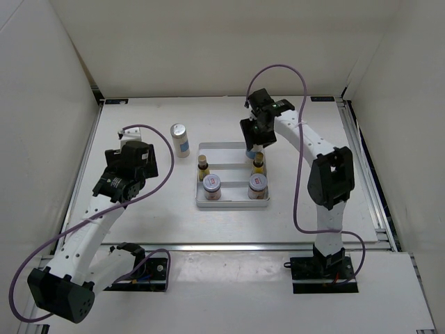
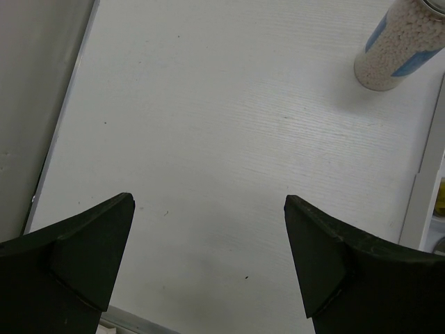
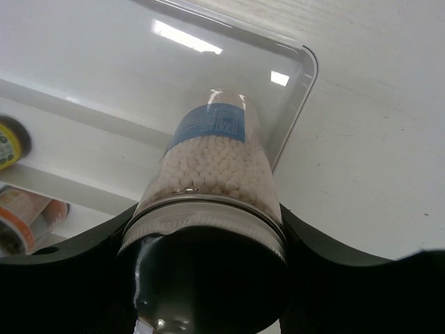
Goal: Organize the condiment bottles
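**A:** Where does everything sit?

**B:** The tray is mid-table. Two jars stand at its near end, two yellow bottles just behind them. One tall bottle stands apart, left of the tray.

**A:** And the other tall one?

**B:** The right gripper clamps the held bottle just under its cap, upright over the tray's far right corner. The right arm reaches forward, wrist tipped down.

**A:** How will it handle?

**B:** Probably rigid, light and smooth-walled, so grip near the cap. The left gripper hangs wide open and empty over the table.
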Controlling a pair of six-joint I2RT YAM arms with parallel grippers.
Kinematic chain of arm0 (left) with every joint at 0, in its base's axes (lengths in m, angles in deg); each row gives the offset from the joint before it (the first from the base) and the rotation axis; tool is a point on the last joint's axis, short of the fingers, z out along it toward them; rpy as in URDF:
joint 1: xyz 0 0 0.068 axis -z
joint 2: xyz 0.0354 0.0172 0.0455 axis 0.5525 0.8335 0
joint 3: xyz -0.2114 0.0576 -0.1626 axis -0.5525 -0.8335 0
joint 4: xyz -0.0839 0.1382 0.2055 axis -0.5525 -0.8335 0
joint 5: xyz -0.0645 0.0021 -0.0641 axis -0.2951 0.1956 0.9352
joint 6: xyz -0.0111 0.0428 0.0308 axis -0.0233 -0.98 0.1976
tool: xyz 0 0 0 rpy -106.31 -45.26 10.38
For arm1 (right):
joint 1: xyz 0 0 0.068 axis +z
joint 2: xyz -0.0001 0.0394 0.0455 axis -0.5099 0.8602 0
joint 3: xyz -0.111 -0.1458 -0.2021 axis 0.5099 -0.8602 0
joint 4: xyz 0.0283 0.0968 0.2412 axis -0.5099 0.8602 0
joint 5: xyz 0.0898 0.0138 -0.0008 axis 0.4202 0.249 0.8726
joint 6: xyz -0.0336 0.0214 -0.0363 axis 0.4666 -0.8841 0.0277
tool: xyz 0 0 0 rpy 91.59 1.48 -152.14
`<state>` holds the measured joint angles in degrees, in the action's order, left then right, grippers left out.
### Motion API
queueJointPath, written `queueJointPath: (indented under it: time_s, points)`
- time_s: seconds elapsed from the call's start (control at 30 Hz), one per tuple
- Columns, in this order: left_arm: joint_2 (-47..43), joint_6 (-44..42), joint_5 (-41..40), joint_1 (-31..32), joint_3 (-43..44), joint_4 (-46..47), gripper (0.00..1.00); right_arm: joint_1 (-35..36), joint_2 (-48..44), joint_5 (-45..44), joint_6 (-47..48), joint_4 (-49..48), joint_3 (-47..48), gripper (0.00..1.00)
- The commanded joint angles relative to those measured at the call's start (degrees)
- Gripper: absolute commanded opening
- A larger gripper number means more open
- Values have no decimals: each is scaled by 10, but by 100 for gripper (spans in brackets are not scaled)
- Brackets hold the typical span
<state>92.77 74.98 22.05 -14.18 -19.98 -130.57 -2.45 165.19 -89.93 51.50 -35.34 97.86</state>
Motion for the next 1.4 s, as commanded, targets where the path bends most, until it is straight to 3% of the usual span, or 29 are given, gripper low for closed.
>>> queueJointPath:
  time_s: [0.0,0.2,0.27,0.3,0.37,0.6,0.73,1.07,1.37]
  points:
    - [-10,-3,11,2,-3,11,100,1,-6,-24,-12,-24,-8,29]
    - [-4,-3,23,2,-3,16,100,1,11,-43,-19,-30,-15,39]
    - [7,-3,40,2,-3,16,100,1,11,-48,-19,-30,-15,53]
    - [7,-3,51,2,4,16,100,1,11,-48,-19,-23,-10,81]
    - [24,-8,65,2,10,22,100,7,1,-65,-19,-23,-10,99]
    - [93,-13,78,2,79,22,100,7,-35,-75,-19,26,74,99]
    - [142,-13,116,2,172,28,100,7,-83,-55,-29,40,120,99]
    - [308,-25,243,-20,336,61,100,35,-171,-60,-46,14,-20,99]
    - [435,-36,269,-26,405,68,100,35,-219,-66,-46,-5,-99,99]
